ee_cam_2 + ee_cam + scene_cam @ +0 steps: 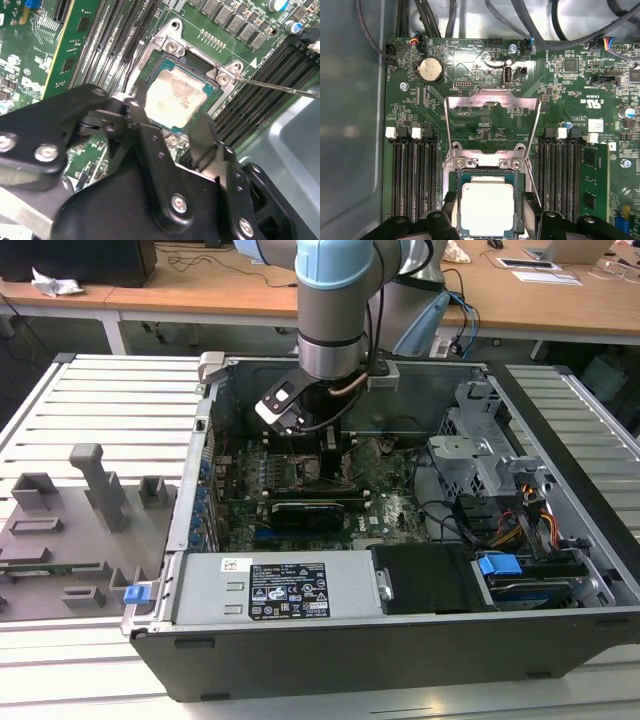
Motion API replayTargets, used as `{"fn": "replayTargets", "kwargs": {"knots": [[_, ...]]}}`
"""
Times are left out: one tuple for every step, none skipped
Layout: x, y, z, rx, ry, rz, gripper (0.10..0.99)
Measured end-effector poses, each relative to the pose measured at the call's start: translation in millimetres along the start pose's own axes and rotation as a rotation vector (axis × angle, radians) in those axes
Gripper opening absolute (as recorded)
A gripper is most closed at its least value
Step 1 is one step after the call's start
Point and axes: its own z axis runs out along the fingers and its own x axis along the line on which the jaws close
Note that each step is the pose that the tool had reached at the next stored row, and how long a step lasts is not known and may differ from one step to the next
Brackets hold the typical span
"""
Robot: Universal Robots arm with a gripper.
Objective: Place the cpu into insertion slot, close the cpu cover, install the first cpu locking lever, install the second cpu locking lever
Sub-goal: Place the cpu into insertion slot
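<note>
While the arm (330, 300) reaches straight down into the open computer case (330, 650) on the slatted desk (110, 400), the hand (325, 455) sits low over the green board (390, 505), nearer the case's far wall.

The chip (487, 207) lies flat in the socket (485, 162), silver top up, with its green rim showing around it in both wrist views. The hand (488, 215) is down on it, the chip between its two black sides. It is not pinching the chip but sitting open around it. The second wrist view shows the same: hand (167, 115) right at the chip (175, 97), with the socket's silver frame (172, 47) showing beyond.

The cover (470, 102) is flipped up and open, hinged at the socket edge away from the hand. The board shows through its square cutout, and it is not down over the chip.

One thin wire lever (280, 87) is unlatched and sticks out from a socket corner across the memory slots (265, 65). In the first wrist view the lever (532, 175) runs along the cover's side. Memory slots (412, 170) flank the socket on both sides, and a coin battery (430, 69) sits past the cover.

In the exterior view:
- A black card (305, 510) lies just in front of the hand.
- A silver power box (285, 585) sits against the near wall.
- Grey plastic holders (95, 485) stand on the desk at the exterior view's left, right beside the case.
</note>
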Motion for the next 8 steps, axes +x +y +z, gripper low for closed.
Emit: {"fn": "replayTargets", "kwargs": {"knots": [[0.0, 0.1, -1.5, 0.000, 0.0000, 0.000, 0.537], [0.0, 0.1, -2.1, 0.000, 0.0000, 0.000, 0.475], [0.0, 0.1, -2.5, 0.000, -0.0001, 0.000, 0.475], [0.0, 0.2, -3.0, 0.000, -0.0002, 0.000, 0.416], [0.0, 0.2, -3.5, 0.000, -0.0001, 0.000, 0.353], [0.0, 0.2, -4.3, 0.000, -0.0001, 0.000, 0.294], [0.0, 0.2, -4.8, 0.000, -0.0001, 0.000, 0.235], [0.0, 0.3, -5.6, 0.000, -0.0001, 0.000, 0.173]]}}
